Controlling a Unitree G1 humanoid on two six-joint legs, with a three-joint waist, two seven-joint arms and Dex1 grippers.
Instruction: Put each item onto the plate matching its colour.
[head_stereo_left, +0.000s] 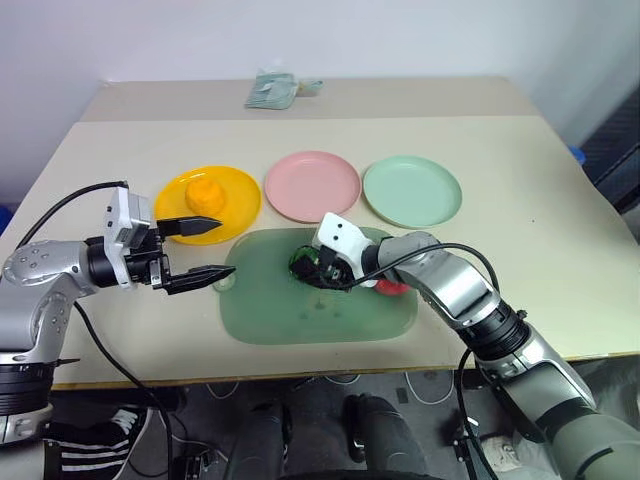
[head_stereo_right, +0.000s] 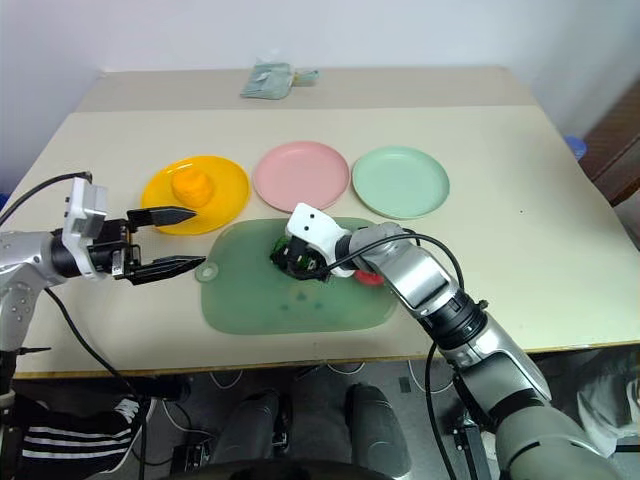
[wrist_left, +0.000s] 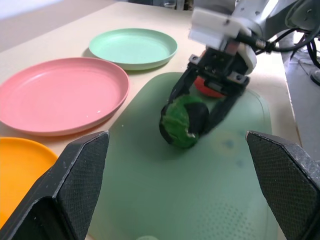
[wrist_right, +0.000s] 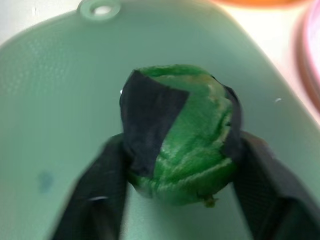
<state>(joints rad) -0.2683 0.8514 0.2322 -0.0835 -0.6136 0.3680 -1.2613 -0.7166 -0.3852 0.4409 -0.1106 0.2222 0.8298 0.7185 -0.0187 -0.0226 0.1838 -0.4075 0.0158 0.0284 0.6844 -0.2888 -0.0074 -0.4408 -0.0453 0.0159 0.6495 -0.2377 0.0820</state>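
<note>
My right gripper (head_stereo_left: 308, 268) is shut on the dark green faceted ball (wrist_right: 192, 150), low over the middle of the pale green cutting mat (head_stereo_left: 300, 315). One black finger (wrist_right: 150, 120) presses each side of the ball. The pink-red fruit (head_stereo_left: 393, 288) lies on the mat just behind my right wrist, mostly hidden. On the yellow plate (head_stereo_left: 240, 205) rests the yellow-orange fruit (head_stereo_left: 204, 193). The pink plate (head_stereo_left: 311, 185) and the mint green plate (head_stereo_left: 412, 190) hold nothing. My left gripper (head_stereo_left: 227, 248) hovers open and empty beside the mat's left end, in front of the yellow plate.
The three plates stand in a row behind the mat. A crumpled pale green packet (head_stereo_left: 270, 90) lies at the table's far edge. The table's front edge (head_stereo_left: 330, 372) runs close below the mat.
</note>
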